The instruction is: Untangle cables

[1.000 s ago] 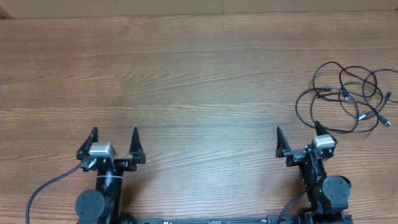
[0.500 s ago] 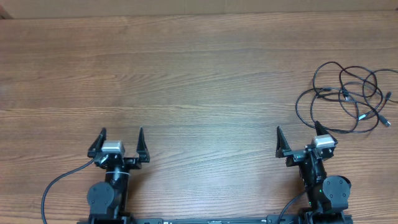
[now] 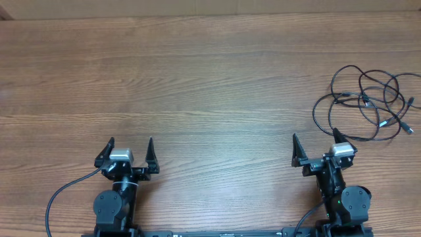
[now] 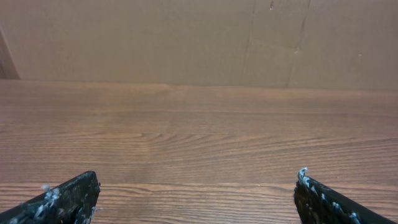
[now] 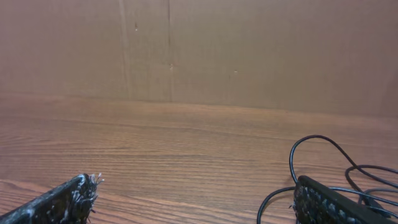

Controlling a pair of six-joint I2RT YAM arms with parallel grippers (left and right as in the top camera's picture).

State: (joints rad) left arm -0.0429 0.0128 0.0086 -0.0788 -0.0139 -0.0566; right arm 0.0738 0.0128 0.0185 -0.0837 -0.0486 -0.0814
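Observation:
The cables (image 3: 365,105) lie as a tangle of thin black loops on the wooden table at the far right; a few loops of the cables (image 5: 311,155) show at the right of the right wrist view. My right gripper (image 3: 315,139) stands open just below and left of the tangle, nothing between its fingers, and its right fingertip is close to the nearest loop. My left gripper (image 3: 130,141) is open near the front edge at the left, far from the cables. Bare wood lies between its fingers (image 4: 74,196) in the left wrist view.
The wooden table (image 3: 197,85) stretches wide between and beyond the arms. A cardboard wall (image 4: 199,37) backs the table's far edge. Thicker black wires (image 3: 62,194) trail from the arm bases at the front.
The left gripper shifted slightly to the right and a little toward the front edge early on, then held still. The right gripper and the cables have not moved.

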